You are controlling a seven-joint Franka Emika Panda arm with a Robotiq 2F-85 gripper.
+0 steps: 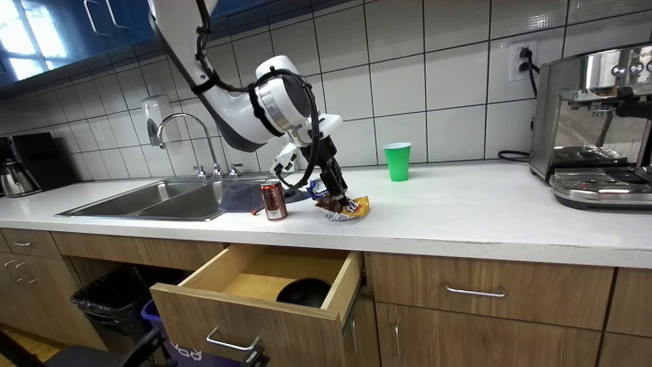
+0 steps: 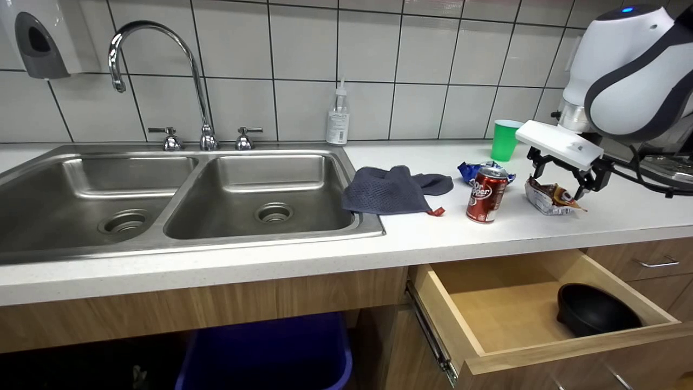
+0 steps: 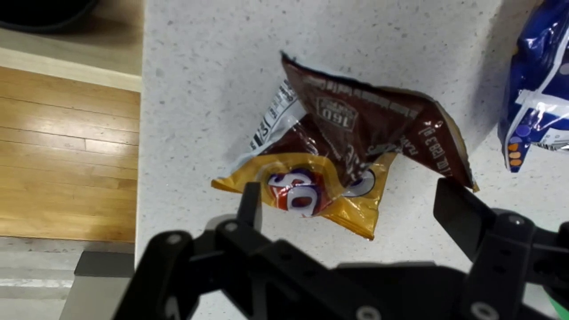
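Note:
A crumpled brown and yellow snack wrapper (image 3: 369,115) lies on the white counter, beneath my gripper (image 3: 349,191). Wide apart, the black fingers straddle its yellow end in the wrist view, with nothing clamped between them. One fingertip overlaps the yellow edge and the other sits close to a brown corner; whether either touches cannot be told. In an exterior view the gripper (image 2: 557,183) reaches down over the wrapper (image 2: 541,201). Close by are a blue wrapper (image 2: 468,172) and an upright red soda can (image 2: 486,197).
Below the counter edge a drawer (image 1: 254,321) stands pulled out, holding a black bowl (image 2: 593,311). A green cup (image 1: 398,163) stands near the tiled wall. A grey cloth (image 2: 387,192) lies beside the double sink (image 2: 178,200). A coffee machine (image 1: 575,117) occupies the counter's far end.

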